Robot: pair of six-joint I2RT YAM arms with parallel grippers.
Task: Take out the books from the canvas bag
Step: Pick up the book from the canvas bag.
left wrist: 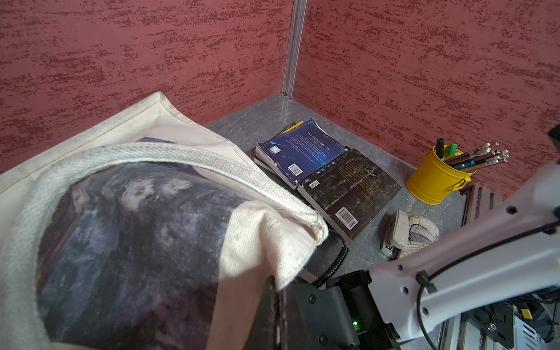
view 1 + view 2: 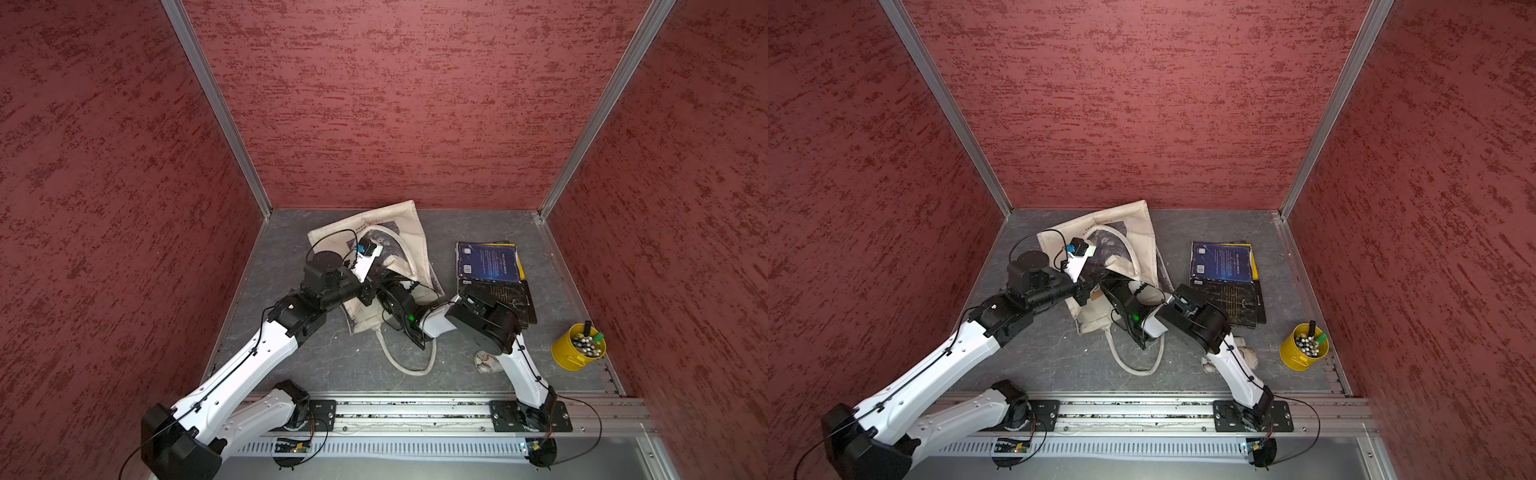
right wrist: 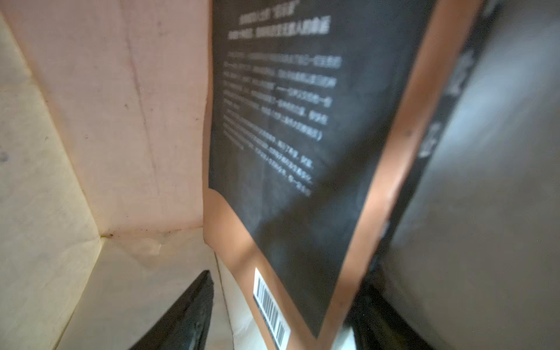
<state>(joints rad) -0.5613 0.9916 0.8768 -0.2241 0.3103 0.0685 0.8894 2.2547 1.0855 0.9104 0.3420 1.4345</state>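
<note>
Right wrist view, Operator asks: where is the book not yet out?
Technician: The brown-and-black book (image 3: 303, 151) sits inside the canvas bag (image 2: 403, 220), between the fingers of the right gripper (image 3: 289, 272). The jaws stand apart on either side of it; contact cannot be confirmed. The left gripper (image 1: 277, 303) is clamped on the bag's mouth hem, holding it raised.
Operator: Handling notes?
Technician: Expect a light, thin paperback. It likely flexes, and the smooth cover may slip. Grip the barcode end near the spine, where it should be stiffest. The fabric is soft and would sag if released. At least 3 books, including the dark blue book (image 1: 303, 150) and the black book (image 1: 351, 188), lie on the table (image 2: 345, 365) beside the bag.
</note>
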